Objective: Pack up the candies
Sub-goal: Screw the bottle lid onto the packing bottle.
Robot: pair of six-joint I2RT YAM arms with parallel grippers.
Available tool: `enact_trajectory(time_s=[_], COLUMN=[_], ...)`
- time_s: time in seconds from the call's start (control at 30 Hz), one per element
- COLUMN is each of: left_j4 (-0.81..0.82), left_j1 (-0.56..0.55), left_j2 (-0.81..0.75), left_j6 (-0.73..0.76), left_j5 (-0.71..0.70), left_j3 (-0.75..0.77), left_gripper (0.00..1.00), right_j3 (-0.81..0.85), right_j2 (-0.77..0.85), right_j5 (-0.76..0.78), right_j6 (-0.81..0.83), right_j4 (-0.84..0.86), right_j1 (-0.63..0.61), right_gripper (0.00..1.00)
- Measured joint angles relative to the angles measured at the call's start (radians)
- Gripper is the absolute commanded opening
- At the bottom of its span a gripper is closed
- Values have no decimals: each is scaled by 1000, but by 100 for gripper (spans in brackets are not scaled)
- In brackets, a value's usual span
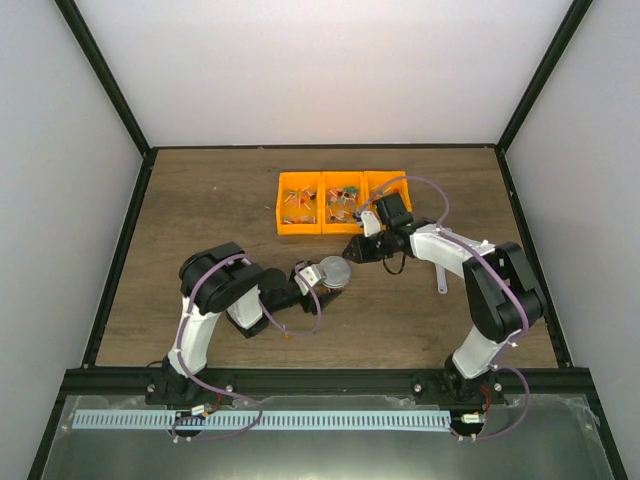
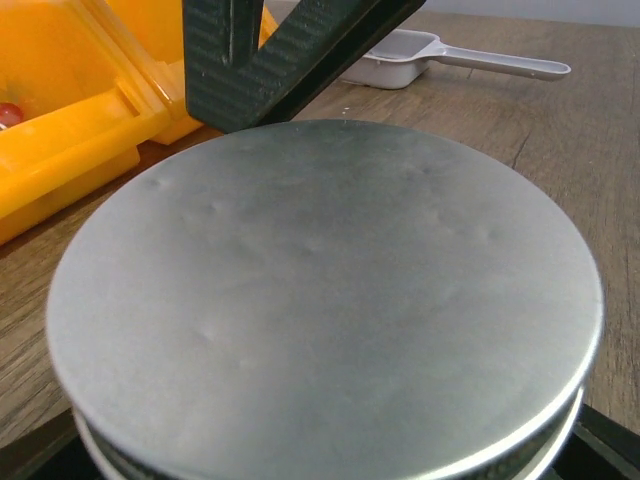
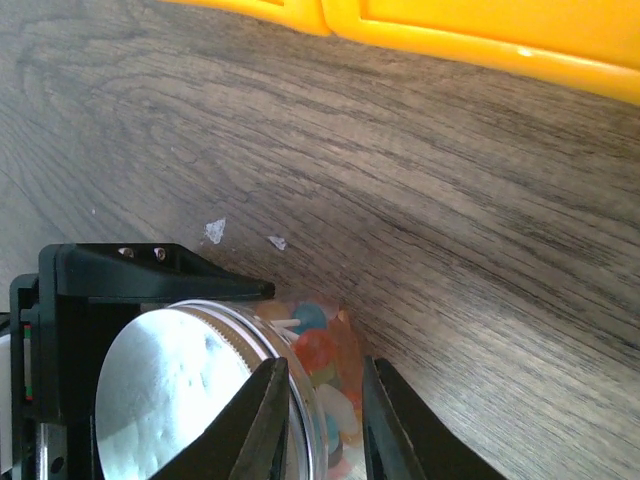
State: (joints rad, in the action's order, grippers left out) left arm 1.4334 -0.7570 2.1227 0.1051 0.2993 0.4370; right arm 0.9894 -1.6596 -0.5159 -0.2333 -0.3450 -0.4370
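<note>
On the tabletop (image 1: pixel 200 200) sits an orange bin (image 1: pixel 300 230) with candies (image 1: pixel 300 200) in its compartments. In front of it the left tool (image 1: pixel 328 276), spread wide, clamps a lidded jar (image 1: pixel 337 271) with more candies inside. The right tool (image 1: pixel 353 249) hangs just beside the jar, jaws slightly apart, gripping nothing visible.

One orange three-compartment bin (image 1: pixel 300 230) (twelve o'clock on the bench (image 1: pixel 200 220)), one metal-lidded jar (image 1: pixel 335 273), one white scoop (image 2: pixel 395 62); candies (image 1: pixel 345 197) too many to count.
</note>
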Motion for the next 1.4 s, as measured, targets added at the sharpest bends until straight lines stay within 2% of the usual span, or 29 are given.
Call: enact_trajectory(time_s=[0.5,0.8,0.97,1.4], left_j4=[0,0,0,-3], left_j1=[0,0,-1,-16], left_j2=[0,0,0,0], left_j6=[0,-3,-3,11], left_j5=[4,3,2,33], left_j3=[0,0,0,0], left_gripper=[82,82,81,81], right_j3=[44,32,-5,-205], right_j2=[-34,-43,-20,99], right_j5=[-21,-48,-48,-62], right_j6=[14,19,27,3], right_j4=[1,23,71,262], right_j1=[-35,-44,-41,-27], right_gripper=[22,11,3,1])
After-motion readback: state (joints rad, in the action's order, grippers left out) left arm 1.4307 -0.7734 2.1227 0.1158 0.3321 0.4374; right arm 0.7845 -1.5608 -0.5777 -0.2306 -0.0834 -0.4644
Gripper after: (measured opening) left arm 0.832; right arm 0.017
